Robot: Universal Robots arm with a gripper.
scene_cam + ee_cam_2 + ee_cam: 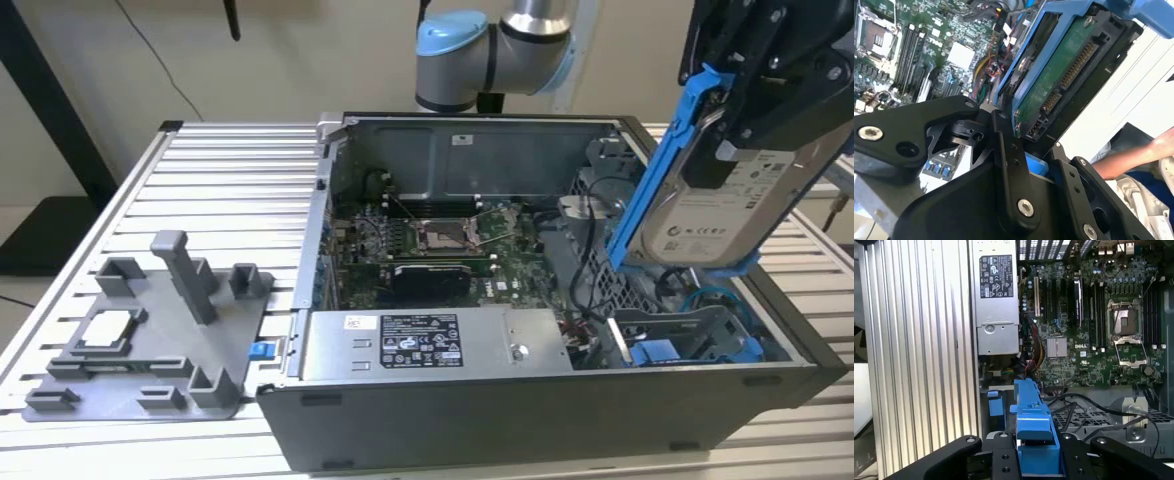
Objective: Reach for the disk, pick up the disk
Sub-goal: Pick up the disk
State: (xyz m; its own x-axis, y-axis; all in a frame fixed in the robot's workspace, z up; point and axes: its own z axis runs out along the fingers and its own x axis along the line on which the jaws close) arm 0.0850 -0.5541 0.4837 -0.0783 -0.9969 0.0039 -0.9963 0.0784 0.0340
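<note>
Ribbed bare-metal worktop (pixel 200 160), matt grey plastic fixture (pixel 154 340), dull grey metal computer case (pixel 534 410), silver-metal disk (pixel 714 215) framed in glossy blue plastic, matt black claw (pixel 1036 460).

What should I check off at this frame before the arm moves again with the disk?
1. Disk held by the gripper: ok, it hangs tilted from the fingers.
2. Disk lifted out of the computer case: ok, it sits above the blue drive bay.
3. Blue carrier seated between the fingers: ok in the first wrist view.
4. Cables free of the disk: cannot tell.
5. Person's arm away from the disk: ok, it lies apart in the second wrist view.
</note>
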